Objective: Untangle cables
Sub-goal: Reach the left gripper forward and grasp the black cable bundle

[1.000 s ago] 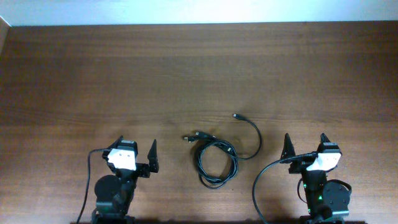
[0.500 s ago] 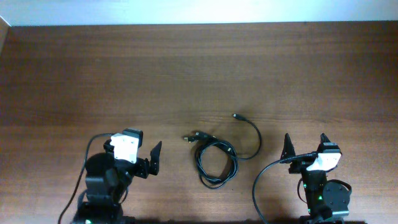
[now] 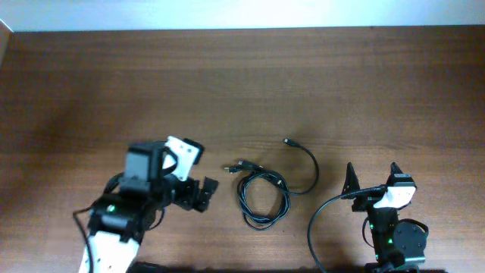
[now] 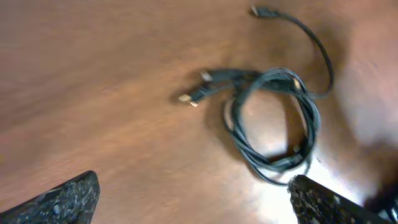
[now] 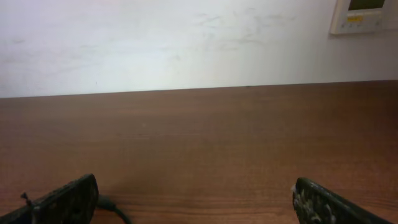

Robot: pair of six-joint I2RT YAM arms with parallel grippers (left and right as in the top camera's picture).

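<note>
two black robot arms with white covers

the left arm (image 3: 129, 208) is mostly black, with a boxy black block and an angular white cover near the wrist, a white lower link and a small green light on its body. the right arm (image 3: 390, 227) has a rounded black base showing green lights, a white wrist cover and a thick black wire (image 3: 310, 227) curving off its side. the left gripper (image 4: 194, 199) has dark fingers with a rough, speckled surface; the right gripper (image 3: 372, 171) has slim, pointed black fingers.
</note>
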